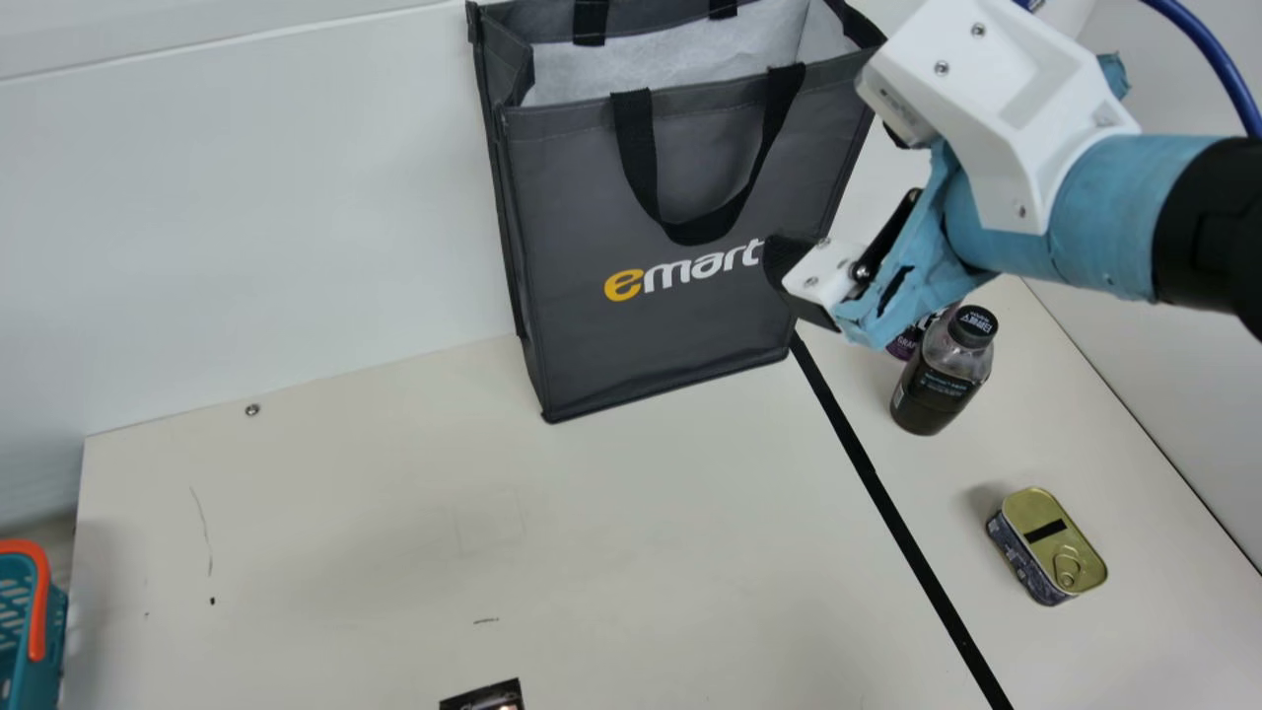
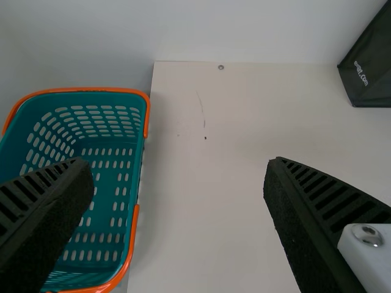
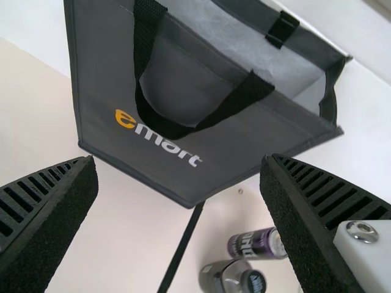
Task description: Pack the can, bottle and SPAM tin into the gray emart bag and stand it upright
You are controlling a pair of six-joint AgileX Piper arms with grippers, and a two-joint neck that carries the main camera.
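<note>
Far left: teal basket [image 1: 30, 651], orange handles, alongside the table's left edge, its slotted inside visible in the left wrist view. Left gripper [image 2: 178, 177], left wrist view: its two ribbed fingers stand wide apart, basket to one side, bare table [image 1: 345, 552] between. Round screw head [image 1: 252, 409] at the far edge, in from the far left corner.

Main view, bottom: dark glossy thing [image 1: 483, 696], mostly cut off; cannot identify.

Gray emart bag [image 1: 680, 237] stands upright at the table's far edge, right of its middle. Mouth open, pale lining showing; front handle [image 1: 690, 232] hangs down over the face. Black strip [image 1: 877, 483] runs from near the bag's lower right corner toward the near side.

Right gripper [image 1: 792, 276] is raised in front of the bag's right side, close to the end of the lettering; contact with the fabric cannot be told. Fingers spread apart, per the right wrist view.

Right of the strip, toward the table's right edge, all three goods outside the bag. Can [image 1: 903, 345], purple, near the bag's right side, partly hidden behind the gripper and bottle. Bottle [image 1: 942, 380], black cap, dark contents, upright just beside the can, on its near side. SPAM tin [image 1: 1050, 547] nearer still, well apart from the bottle, flat, gold ring-pull lid up.
</note>
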